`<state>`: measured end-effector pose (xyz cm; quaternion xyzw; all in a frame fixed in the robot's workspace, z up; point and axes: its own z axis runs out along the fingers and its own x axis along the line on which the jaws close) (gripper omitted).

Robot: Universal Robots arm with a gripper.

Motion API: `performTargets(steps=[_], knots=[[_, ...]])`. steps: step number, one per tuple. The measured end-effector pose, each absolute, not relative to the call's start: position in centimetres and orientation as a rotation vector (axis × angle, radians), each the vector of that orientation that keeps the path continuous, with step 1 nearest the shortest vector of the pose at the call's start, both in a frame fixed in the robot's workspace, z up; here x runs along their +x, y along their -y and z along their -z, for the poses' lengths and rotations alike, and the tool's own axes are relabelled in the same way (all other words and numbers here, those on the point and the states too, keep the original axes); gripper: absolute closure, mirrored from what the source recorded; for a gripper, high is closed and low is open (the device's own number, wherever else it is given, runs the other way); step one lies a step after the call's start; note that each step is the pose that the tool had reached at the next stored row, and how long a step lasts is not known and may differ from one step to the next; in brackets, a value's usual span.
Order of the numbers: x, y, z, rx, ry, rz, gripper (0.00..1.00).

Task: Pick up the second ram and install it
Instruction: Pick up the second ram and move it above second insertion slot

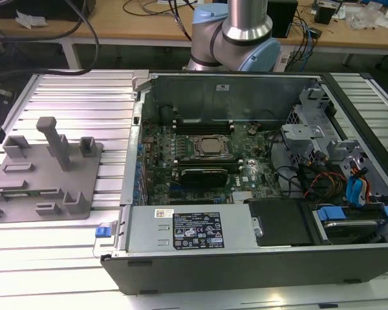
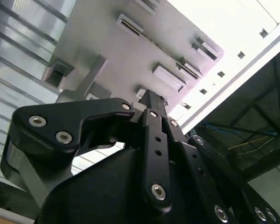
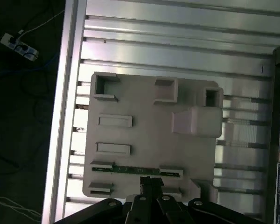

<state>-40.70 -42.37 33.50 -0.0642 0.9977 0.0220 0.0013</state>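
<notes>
- Exterior view: high, angled down; the open computer case sits centre and right of frame, the grey tray at left, on the bench.
- First wrist view: looks straight down past the claw onto that tray from above.
- Second wrist view: close behind the claw, tilted, facing the same tray.

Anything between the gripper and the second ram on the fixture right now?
Nothing visible. In the first wrist view the gripper hangs above the gray fixture, and the second ram lies uncovered in its slot there, with no cable or part across it.
</notes>
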Motion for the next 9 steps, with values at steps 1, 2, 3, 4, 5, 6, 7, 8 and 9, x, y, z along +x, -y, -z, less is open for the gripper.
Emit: performTargets(steps=[1,2,3,4,5,6,7,8,9], knots=[[-40.70,42.37,-33.48,-0.287,-3.126,-0.069,0.92],[-40.70,42.37,-33.47,-0.370,-3.119,-0.069,0.92],[-40.70,42.37,-33.47,-0.411,-3.114,-0.069,0.92],[-40.70,42.37,-33.47,-0.438,-3.111,-0.069,0.92],[-40.70,42.37,-33.46,-0.477,-3.106,-0.069,0.92],[-40.70,42.37,-33.46,-0.503,-3.102,-0.069,0.92],[-40.70,42.37,-33.45,-0.559,-3.093,-0.069,0.92],[-40.70,42.37,-33.45,-0.627,-3.081,-0.069,0.92],[-40.70,42.37,-33.44,-0.708,-3.065,-0.069,0.92]])
